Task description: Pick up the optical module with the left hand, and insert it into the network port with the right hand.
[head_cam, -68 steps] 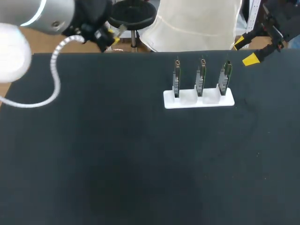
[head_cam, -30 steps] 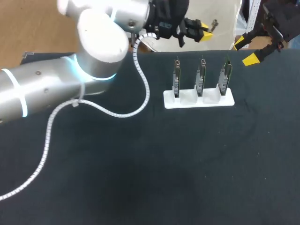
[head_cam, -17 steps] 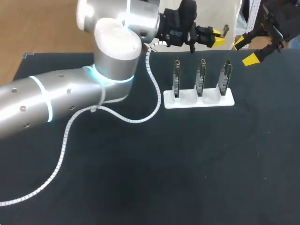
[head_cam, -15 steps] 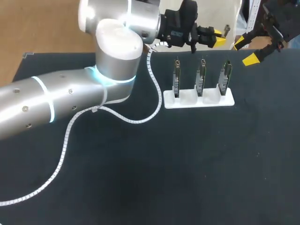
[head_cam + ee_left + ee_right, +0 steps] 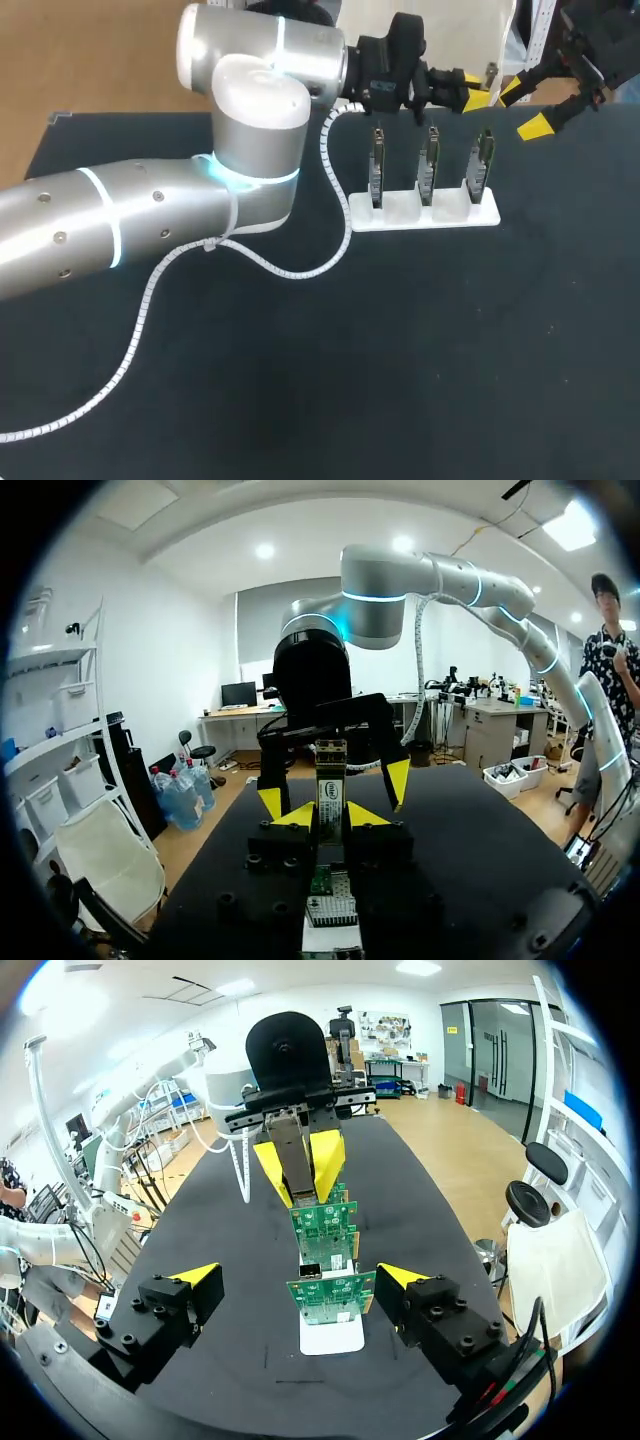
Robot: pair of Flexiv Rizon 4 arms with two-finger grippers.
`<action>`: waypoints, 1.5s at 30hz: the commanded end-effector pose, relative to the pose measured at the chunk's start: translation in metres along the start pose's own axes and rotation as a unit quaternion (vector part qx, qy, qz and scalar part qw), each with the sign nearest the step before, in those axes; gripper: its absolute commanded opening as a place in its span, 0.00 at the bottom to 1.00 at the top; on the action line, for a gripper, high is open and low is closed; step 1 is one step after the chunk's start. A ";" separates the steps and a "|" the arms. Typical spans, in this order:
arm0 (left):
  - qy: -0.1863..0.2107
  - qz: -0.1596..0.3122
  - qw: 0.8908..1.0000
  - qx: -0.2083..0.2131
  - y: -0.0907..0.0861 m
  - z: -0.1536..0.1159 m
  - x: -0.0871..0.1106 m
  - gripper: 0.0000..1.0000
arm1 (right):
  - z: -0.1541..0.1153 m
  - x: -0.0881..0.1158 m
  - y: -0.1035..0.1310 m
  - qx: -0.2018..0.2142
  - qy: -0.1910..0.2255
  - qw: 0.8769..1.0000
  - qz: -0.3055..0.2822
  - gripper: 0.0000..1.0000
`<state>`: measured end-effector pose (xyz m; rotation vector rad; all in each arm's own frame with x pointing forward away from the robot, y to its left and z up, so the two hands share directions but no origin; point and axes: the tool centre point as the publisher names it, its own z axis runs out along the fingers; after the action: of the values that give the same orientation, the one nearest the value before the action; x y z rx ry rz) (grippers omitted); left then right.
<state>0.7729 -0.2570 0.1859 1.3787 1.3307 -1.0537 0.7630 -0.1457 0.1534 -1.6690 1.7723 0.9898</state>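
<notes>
One step looks done. In the head view the left pincer point(image 5: 468, 92) is clamped on the optical module point(image 5: 490, 72), which sticks out ahead of its tips. It is above three circuit boards point(image 5: 428, 165) standing in a white holder point(image 5: 400, 215). The right pincer point(image 5: 523, 108) hangs near the module's far end, fingers wide apart and empty.

In the left wrist view the module is pinched between that pincer's own yellow tips. It points at the right pincer straight ahead, whose spread tips frame it without visibly touching. The boards lie under the left pincer.

In the right wrist view its own fingers stand well apart, the boards between and ahead of them and the left pincer with the module farther ahead. Left, by my judgement, are the handover and the insertion; I cannot tell which board carries the port.
</notes>
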 end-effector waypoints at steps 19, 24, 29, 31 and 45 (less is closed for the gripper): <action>-0.034 -0.013 0.999 0.012 -0.006 0.016 0.000 0.00 | 0.000 0.000 0.002 0.002 0.000 1.000 -0.001 1.00; -0.040 -0.020 0.999 -0.014 -0.009 0.016 0.001 0.00 | 0.000 0.000 0.002 0.002 0.000 1.000 -0.001 1.00; -0.038 -0.028 0.999 -0.020 -0.010 0.018 0.005 0.00 | 0.000 0.000 0.002 0.002 0.000 1.000 -0.001 1.00; -0.037 -0.030 0.999 -0.019 -0.010 0.019 0.006 0.00 | 0.000 0.000 0.002 0.002 0.000 1.000 -0.001 1.00; -0.033 -0.033 0.999 -0.017 -0.010 0.019 0.006 0.00 | 0.000 0.000 0.002 0.002 0.000 1.000 -0.001 1.00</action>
<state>0.7646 -0.2748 0.1761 1.2749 1.3453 -1.1084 0.7630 -0.1457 0.1534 -1.6690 1.7722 0.9898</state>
